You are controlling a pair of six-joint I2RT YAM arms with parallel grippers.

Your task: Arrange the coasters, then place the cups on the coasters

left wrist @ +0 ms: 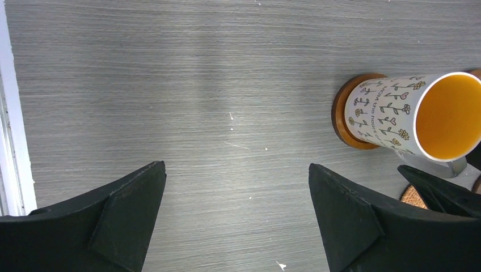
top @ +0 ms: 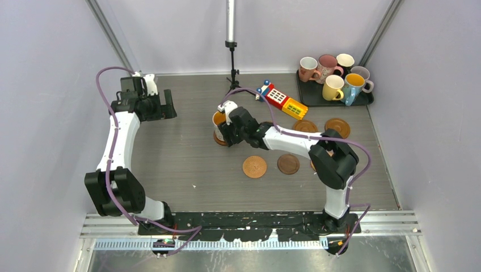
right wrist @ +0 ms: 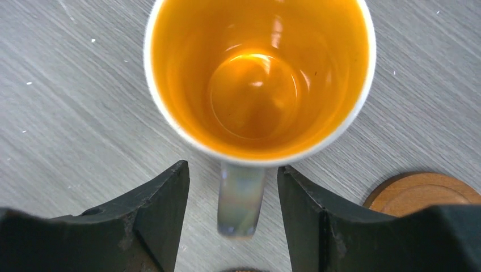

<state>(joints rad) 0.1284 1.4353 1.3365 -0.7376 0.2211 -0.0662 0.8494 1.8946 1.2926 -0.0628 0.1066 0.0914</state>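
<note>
1. I see the patterned mug point(left wrist: 391, 107) upright on a brown coaster point(left wrist: 340, 116), its target seat, left of the other coasters.
2. Right gripper point(right wrist: 232, 169): fingers parted astride the handle point(right wrist: 240, 198), which I judge the grip point; gaps both sides, holding nothing.
3. Left gripper point(left wrist: 238, 192): spread wide above the table point(left wrist: 170, 85), clear of the work.

place: robot lab cell | cues: plain white walls point(top: 51, 85), tripod pole point(top: 231, 56), railed table point(top: 187, 164)

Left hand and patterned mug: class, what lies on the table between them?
Nothing: only bare grey table separates the left hand from the mug, as the top view shows.
</note>
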